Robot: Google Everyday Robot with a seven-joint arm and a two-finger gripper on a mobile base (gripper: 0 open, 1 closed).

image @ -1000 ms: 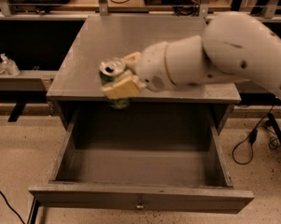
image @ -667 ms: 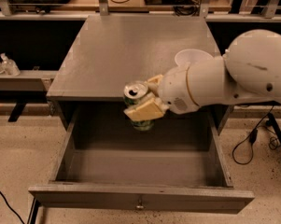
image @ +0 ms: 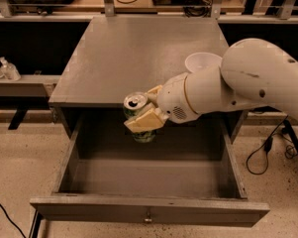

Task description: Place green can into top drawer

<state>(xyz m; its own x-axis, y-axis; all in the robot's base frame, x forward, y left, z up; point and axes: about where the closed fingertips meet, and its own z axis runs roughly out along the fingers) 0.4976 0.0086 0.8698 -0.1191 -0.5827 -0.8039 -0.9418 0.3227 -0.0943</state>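
The green can (image: 138, 108), silver top with pull-tab facing up, is held upright in my gripper (image: 145, 114). Its pale yellow fingers (image: 144, 121) are closed around the can's body. The can hangs in the air above the back part of the open top drawer (image: 148, 209), just in front of the cabinet's front edge. The drawer is pulled far out, grey, with a small metal knob (image: 148, 215) at the centre of its front panel. Its inside shows nothing in it. My white arm (image: 247, 83) reaches in from the right.
A white bowl (image: 202, 62) stands on the grey cabinet top (image: 133, 53) at the right, partly behind my arm. Cables (image: 267, 152) lie on the floor at the right. Shelving with clutter runs along the back and left.
My gripper has carried the can from above the cabinet top's front edge forward and down, so it now hangs over the open drawer. The drawer has not moved.
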